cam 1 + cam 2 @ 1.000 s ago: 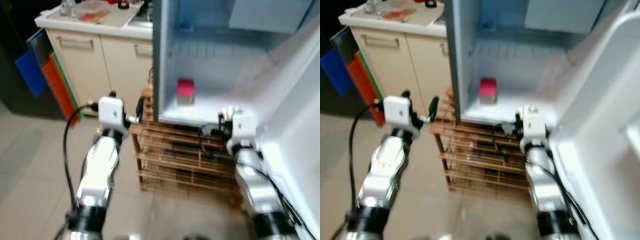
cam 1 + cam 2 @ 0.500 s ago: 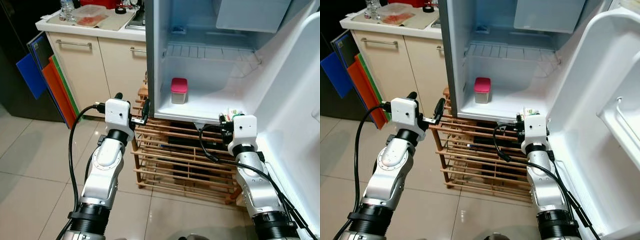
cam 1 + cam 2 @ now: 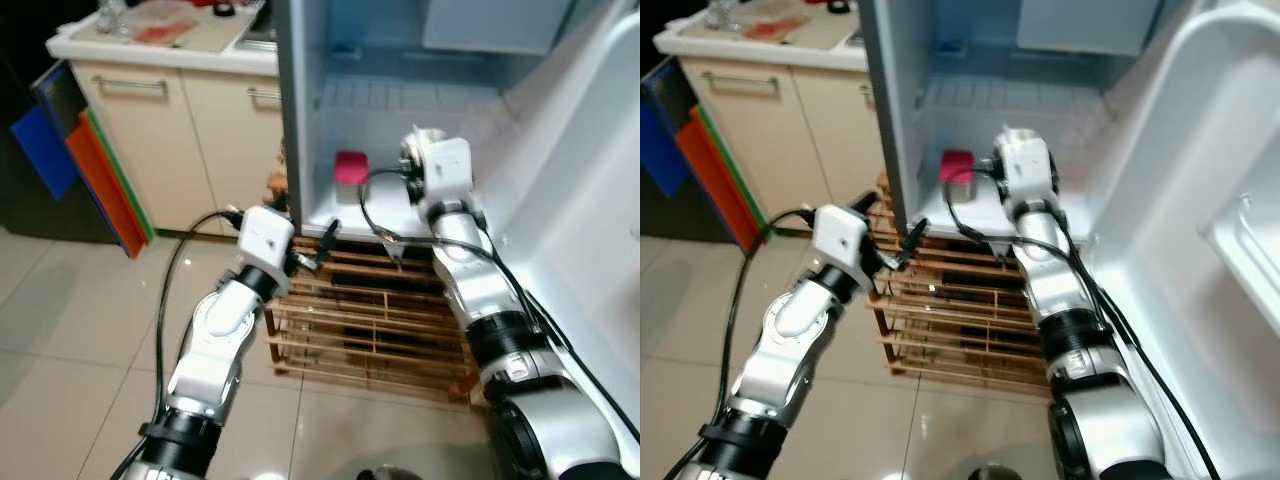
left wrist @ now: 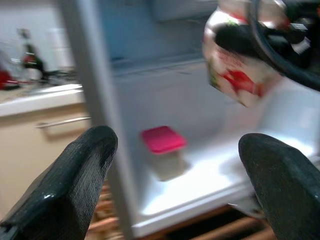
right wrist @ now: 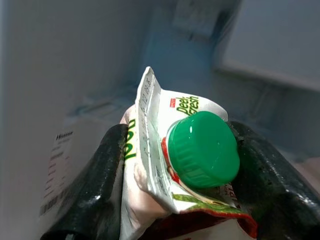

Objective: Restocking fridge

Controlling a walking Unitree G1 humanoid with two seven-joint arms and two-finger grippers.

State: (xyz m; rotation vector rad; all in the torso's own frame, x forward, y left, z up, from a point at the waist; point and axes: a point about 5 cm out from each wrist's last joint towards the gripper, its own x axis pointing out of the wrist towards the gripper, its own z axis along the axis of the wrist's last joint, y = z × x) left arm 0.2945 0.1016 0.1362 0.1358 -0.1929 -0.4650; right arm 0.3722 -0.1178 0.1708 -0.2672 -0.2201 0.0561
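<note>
We see the open fridge (image 3: pixel 420 110) on a wooden slatted rack (image 3: pixel 370 320); on its bottom shelf sits one small clear container with a pink lid (image 3: pixel 350 167), contents hard to make out. At ten o'clock from the fridge stands the bench (image 3: pixel 160 45), its items blurred. Our right gripper (image 5: pixel 185 165) reaches into the fridge, its fingers (image 5: pixel 95 185) pinching a juice carton (image 5: pixel 165 150) with a green cap (image 5: pixel 202 149); the carton is at three o'clock from the container, its lower part hidden. Our left gripper (image 4: pixel 175 170) hovers before the fridge's lower edge, fingers (image 4: pixel 75 170) spread wide.
</note>
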